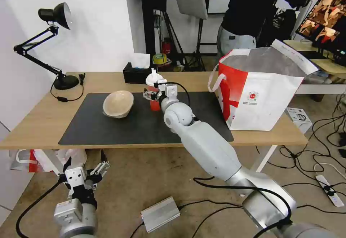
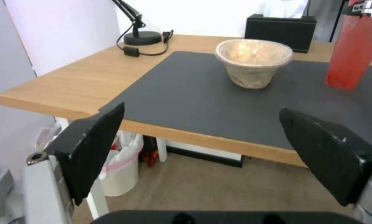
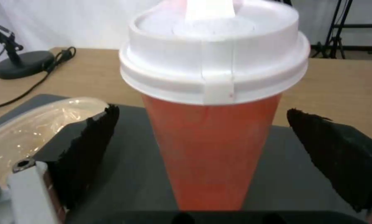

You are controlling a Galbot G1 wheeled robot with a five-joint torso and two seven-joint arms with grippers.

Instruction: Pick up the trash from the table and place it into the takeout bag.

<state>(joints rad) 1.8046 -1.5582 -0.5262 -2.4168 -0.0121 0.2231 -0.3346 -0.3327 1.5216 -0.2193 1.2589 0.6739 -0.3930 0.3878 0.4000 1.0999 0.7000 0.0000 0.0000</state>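
A tall red drink cup (image 1: 155,105) with a white lid (image 3: 213,56) stands upright on the dark mat (image 1: 144,126) near the table's middle. My right gripper (image 1: 153,93) is open around it, one black finger on each side of the cup body (image 3: 213,146), not touching. A beige pulp bowl (image 1: 118,103) sits on the mat just left of the cup. The white and red takeout bag (image 1: 259,93) stands open at the table's right end. My left gripper (image 1: 84,164) hangs open in front of the table's (image 1: 32,122) front edge, facing the bowl (image 2: 253,60).
A black desk lamp (image 1: 54,14) stands at the back left with its cord on the wood. A black tissue box (image 1: 135,75) sits behind the cup. A lined bin (image 2: 119,168) stands under the table's left end. Cables and a grey power brick (image 1: 160,213) lie on the floor.
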